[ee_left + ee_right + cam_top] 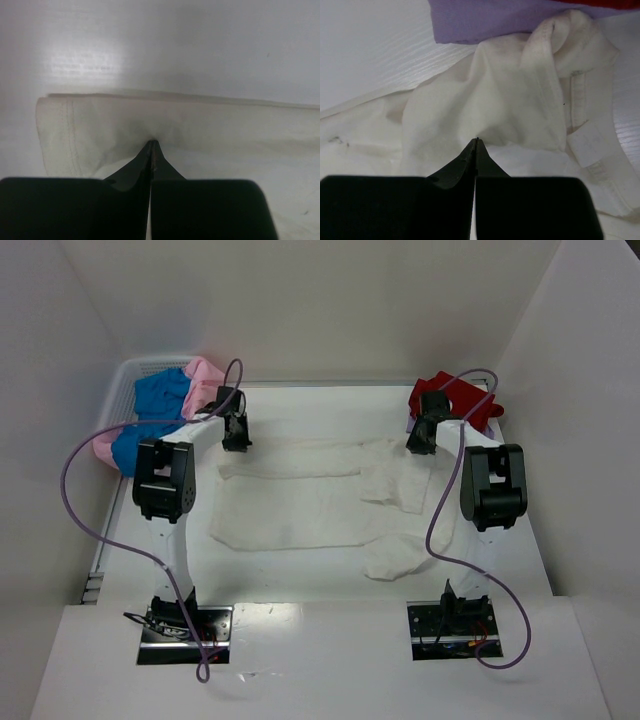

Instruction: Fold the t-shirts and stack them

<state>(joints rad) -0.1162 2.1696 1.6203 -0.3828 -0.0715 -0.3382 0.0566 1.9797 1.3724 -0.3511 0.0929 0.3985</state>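
We see the cream-white t-shirt (310, 505) spread mid-frame on the desk (300, 410). The left tool (237, 443) and right tool (421, 445) each pinch its upper edge. We judge it soft, limp and light, best held at the hems.

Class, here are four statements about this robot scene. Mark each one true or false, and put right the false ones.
1. The cream-white t-shirt lies spread on the table between the two arms. True.
2. The left hand is open above the cloth. False: it is shut on the cream-white t-shirt's edge.
3. The blue t-shirt and the pink t-shirt are at the basket, far left. True.
4. The right hand holds the red t-shirt. False: it is shut on the cream-white t-shirt near its collar, and the red t-shirt lies beyond it, far right.
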